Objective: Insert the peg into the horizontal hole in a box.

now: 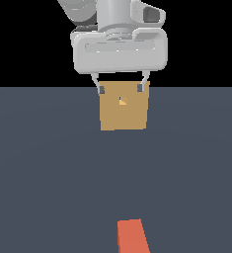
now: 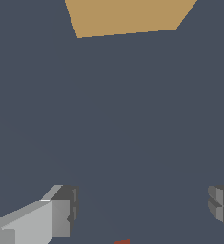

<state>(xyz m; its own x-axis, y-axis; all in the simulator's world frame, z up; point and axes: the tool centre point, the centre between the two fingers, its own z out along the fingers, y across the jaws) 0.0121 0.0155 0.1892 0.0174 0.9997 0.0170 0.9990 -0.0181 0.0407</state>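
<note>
The tan box (image 1: pixel 123 111) stands on the floor in the middle of the exterior view, and a small lighter orange hole (image 1: pixel 122 102) marks the centre of its face. My gripper (image 1: pixel 122 89) hangs in front of the box's upper part, its two fingers spread wide with nothing between them. Only the orange-red end of the peg (image 1: pixel 133 236) shows, lying on the floor at the bottom edge, well away from the gripper. In the wrist view the box (image 2: pixel 127 16) lies beyond the open fingers (image 2: pixel 61 209), and a sliver of the peg (image 2: pixel 122 242) touches the frame edge.
A flat dark grey floor (image 1: pixel 48 173) spreads all around the box and peg. Behind it is black background.
</note>
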